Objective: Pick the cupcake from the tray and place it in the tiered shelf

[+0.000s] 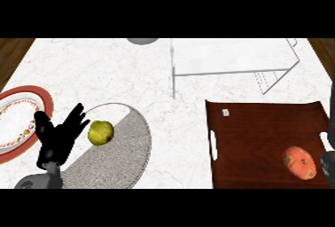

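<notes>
The cupcake point(300, 162) shows as an orange-red rounded lump lying on the dark brown tray point(262, 133), near the tray's right front corner. The white tiered shelf point(229, 57) stands at the back, beyond the tray. Only a dark sliver of my right hand point(328, 165) shows at the view's right edge, right beside the cupcake; most of the hand is cut off. My left hand point(59, 135) rests open at the lower left, fingers up, holding nothing.
A yellow-green fruit point(100, 132) lies on a grey plate point(124, 150) just right of my left hand. A red-rimmed plate point(39, 95) sits at the left edge. A small white bit point(225, 112) lies on the tray's far left corner. A grey round object point(142, 40) sits at the back.
</notes>
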### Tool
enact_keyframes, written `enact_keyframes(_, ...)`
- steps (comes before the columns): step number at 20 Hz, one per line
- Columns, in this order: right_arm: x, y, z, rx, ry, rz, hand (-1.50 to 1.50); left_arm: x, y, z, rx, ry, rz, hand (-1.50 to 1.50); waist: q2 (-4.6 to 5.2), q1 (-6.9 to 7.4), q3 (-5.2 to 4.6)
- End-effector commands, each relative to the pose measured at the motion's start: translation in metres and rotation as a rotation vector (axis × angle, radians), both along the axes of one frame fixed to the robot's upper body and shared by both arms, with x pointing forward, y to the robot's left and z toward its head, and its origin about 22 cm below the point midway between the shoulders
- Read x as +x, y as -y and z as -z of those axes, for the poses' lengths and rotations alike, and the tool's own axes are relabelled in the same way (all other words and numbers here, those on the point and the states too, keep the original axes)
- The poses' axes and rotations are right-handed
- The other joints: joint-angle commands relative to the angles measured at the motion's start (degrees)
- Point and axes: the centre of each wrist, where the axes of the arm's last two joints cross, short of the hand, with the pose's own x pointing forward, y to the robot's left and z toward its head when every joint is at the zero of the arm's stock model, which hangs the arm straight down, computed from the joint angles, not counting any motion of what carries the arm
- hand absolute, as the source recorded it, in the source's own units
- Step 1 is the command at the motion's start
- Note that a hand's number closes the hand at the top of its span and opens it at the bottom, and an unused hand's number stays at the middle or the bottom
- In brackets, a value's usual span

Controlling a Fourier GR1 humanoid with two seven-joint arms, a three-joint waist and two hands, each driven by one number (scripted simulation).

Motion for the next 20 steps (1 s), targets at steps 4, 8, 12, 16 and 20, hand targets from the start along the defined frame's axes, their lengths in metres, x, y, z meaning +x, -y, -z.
enact_keyframes(4,0.038,0.001,0.030,-0.068,-0.006,-0.006,1.50,-0.010,-0.003,0.008,0.007,-0.022,0.003,0.00,0.24,0.29,-0.24)
enact_keyframes(8,0.054,0.006,0.023,-0.051,0.017,0.012,1.50,0.006,0.003,-0.007,-0.012,-0.040,0.007,0.00,0.27,0.37,-0.22)
enact_keyframes(12,0.066,-0.006,0.030,-0.075,0.004,0.029,1.50,0.003,-0.003,0.004,-0.017,-0.026,0.004,0.00,0.33,0.41,-0.25)
enact_keyframes(16,0.069,-0.008,0.027,-0.045,0.043,0.000,1.50,-0.005,0.010,0.009,-0.010,-0.031,0.004,0.00,0.17,0.18,-0.23)
enact_keyframes(20,0.085,0.021,0.076,-0.041,0.045,-0.023,1.50,0.004,-0.005,-0.007,-0.011,-0.033,0.019,0.00,0.43,0.70,-0.20)
